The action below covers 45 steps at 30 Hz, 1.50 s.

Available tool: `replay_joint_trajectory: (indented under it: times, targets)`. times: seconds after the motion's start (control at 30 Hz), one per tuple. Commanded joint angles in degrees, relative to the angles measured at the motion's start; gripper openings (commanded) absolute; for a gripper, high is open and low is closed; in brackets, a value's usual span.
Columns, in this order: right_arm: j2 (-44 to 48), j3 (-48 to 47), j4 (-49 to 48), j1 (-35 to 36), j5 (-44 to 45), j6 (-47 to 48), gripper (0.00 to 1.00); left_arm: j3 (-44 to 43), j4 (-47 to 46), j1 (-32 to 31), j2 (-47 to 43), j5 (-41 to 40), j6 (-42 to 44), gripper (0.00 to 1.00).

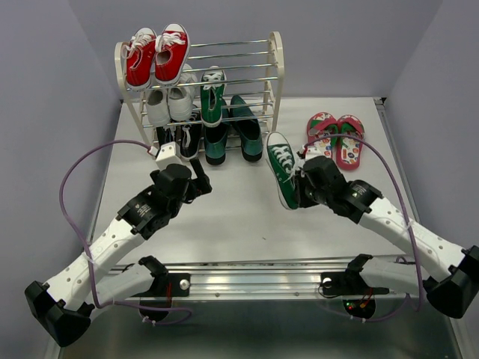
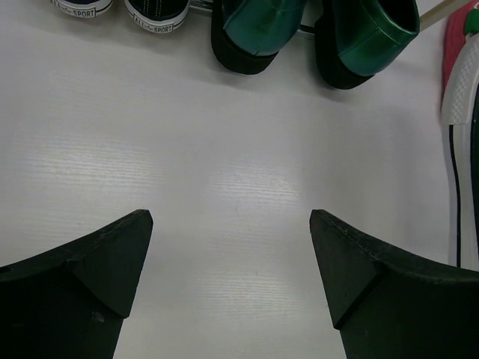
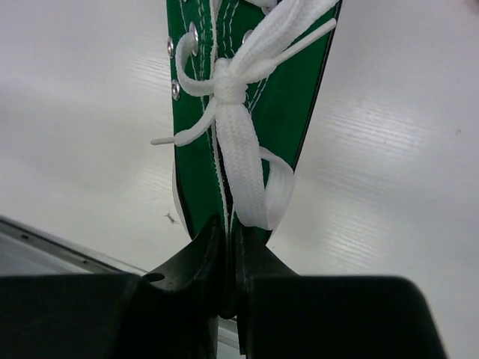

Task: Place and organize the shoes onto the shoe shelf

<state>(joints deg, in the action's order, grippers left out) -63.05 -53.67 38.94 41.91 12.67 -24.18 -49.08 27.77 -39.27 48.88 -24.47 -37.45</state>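
Note:
The shoe shelf (image 1: 278, 63) stands at the back of the table. One green sneaker (image 1: 212, 96) sits on its middle tier. The two teal loafers (image 1: 247, 131) stand at its bottom tier, and they also show in the left wrist view (image 2: 258, 30). My right gripper (image 1: 301, 183) is shut on the other green sneaker (image 1: 280, 166), with its fingers pinching the lace opening in the right wrist view (image 3: 233, 239). I cannot tell whether that sneaker (image 3: 196, 142) touches the table. The pink-red flip-flops (image 1: 337, 138) lie on the table to the right. My left gripper (image 1: 202, 178) is open and empty in front of the loafers (image 2: 230, 221).
Red sneakers (image 1: 156, 54) sit on the top tier at the left. White sneakers (image 1: 168, 103) are on the middle tier and black sneakers (image 1: 185, 138) are at the bottom left. A metal rail (image 1: 254, 280) runs along the near edge.

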Motion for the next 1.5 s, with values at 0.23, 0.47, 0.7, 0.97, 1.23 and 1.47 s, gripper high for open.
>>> replay_joint_trajectory:
  times: [0.23, 0.47, 0.7, 0.97, 1.23, 1.47]
  targets:
    - [1.18, -12.85, -6.85, 0.72, -14.07, 9.95, 0.01, 0.04, -0.08, 0.15, -1.60, -2.87, -0.43, 0.99]
    - [-8.99, -22.61, -9.93, 0.72, -7.58, 8.28, 0.01, 0.30, 0.00, 0.15, -1.60, -2.78, -0.78, 0.99]
    - [-21.32, -34.73, -12.13, 0.72, 1.12, 6.79, 0.01, 0.83, -0.26, 0.15, -1.77, -2.60, -1.13, 0.99]
    - [-32.22, -48.27, -12.04, 0.72, 10.80, 5.29, 0.01, 0.83, -0.43, 0.15, -1.95, -2.07, -1.31, 0.99]
    - [-42.15, -60.31, -10.20, 0.72, 13.61, 7.57, 0.01, 1.70, -1.31, 0.07, -3.71, -1.02, -1.22, 0.99]
    - [-47.25, -66.65, -9.41, 0.72, 14.67, 8.28, 0.01, 2.06, -1.40, 0.07, -5.02, -0.93, -1.40, 0.99]
